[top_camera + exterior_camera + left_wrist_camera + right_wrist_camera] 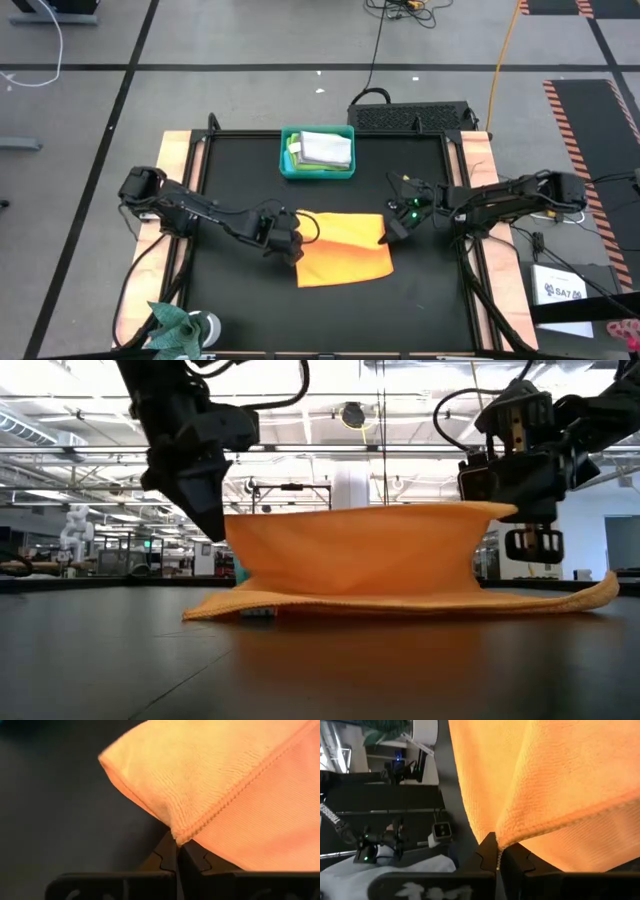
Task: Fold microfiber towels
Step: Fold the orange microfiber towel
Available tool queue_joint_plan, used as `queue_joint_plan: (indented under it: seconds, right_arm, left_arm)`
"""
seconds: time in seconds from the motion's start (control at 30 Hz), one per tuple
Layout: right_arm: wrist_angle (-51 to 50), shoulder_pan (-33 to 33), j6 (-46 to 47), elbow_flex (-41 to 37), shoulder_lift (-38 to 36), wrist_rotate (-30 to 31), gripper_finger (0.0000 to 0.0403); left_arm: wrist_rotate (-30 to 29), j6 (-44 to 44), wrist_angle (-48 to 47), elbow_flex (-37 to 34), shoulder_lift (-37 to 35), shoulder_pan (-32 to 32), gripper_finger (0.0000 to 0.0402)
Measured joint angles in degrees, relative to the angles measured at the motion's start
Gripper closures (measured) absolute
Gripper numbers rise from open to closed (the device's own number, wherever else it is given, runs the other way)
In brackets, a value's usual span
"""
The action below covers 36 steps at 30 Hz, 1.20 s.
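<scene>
A: Mid-fold, by the look of it. Pinching the orange-yellow towel (345,250) at its far corners and lifting that edge clear of the black table (240,170), near half lying flat at the table's middle.

B: Starting at the left, then: left gripper (293,248) clamped tight on the towel's left corner, hem caught between closed fingertips (167,857). Reaching in low from the table's left side, forearm stretched nearly level, wrist tipped down toward the cloth.

A: And across: right gripper (393,229) likewise squeezed shut on the opposite corner, seam showing right at the fingertips (512,855). Coming in from the right edge, elbow folded back, hanging just above the towel.

B: Raised edge stretched nearly straight between the two holds in the low view.

A: Next, probably: carrying both corners together toward the near edge, keeping level and matched in pace, laying hem onto hem before letting go. Uneven travel would likely skew the fold.

B: Other cloths sitting in the teal bin (287,165) behind, well apart.
</scene>
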Motion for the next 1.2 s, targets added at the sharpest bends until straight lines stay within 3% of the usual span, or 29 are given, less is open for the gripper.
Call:
queue_joint_plan:
  seconds: [0.4, 0.73, 0.9, 1.2]
  right_arm:
    - [0.0, 10.6, 5.5, 0.0, 0.0, 0.7, 0.0403]
    - [-0.7, 18.5, 8.8, 0.0, 0.0, 5.7, 0.0403]
    - [-1.0, 19.9, 7.5, 0.0, 0.0, 10.7, 0.0403]
    - [-9.0, 19.8, 3.9, 0.0, 0.0, 12.6, 0.0403]
  left_arm:
    - [1.3, -11.1, 0.9, 0.0, 0.0, -6.5, 0.04]
    - [1.4, -16.3, 5.4, 0.0, 0.0, -11.4, 0.04]
    - [1.3, -18.0, 5.2, 0.0, 1.6, -12.9, 0.04]
    - [3.7, -18.4, 11.9, 0.0, 10.3, -13.1, 0.04]
